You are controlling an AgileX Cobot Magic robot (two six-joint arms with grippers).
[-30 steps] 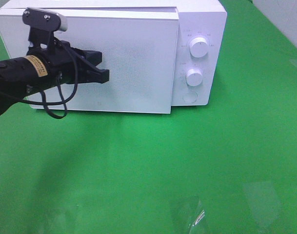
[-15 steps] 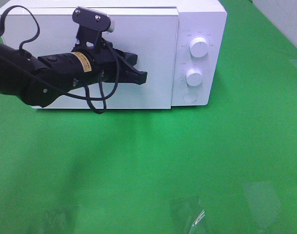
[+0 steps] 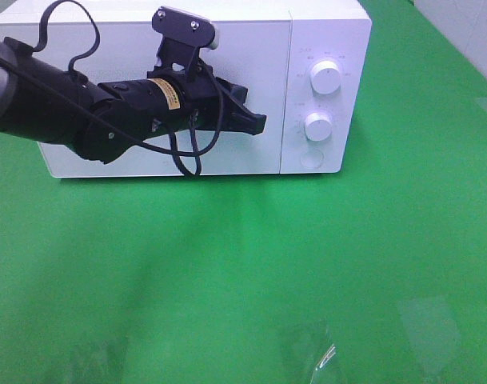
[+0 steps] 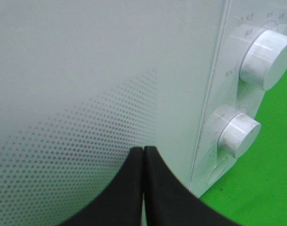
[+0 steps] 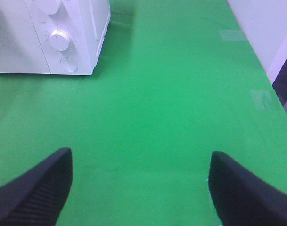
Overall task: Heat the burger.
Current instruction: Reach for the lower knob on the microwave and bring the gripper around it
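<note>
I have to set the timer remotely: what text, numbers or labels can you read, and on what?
Marks around the upper knob of the microwave: too blurred to read.
Marks around its lower knob: likewise unreadable.
Yellow label on the left arm: print too small to read.
Nothing else carries text.

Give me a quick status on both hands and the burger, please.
Left hand shut, at the microwave door. Right hand open, empty, over green table. Burger not in view; door looks closed.
</note>
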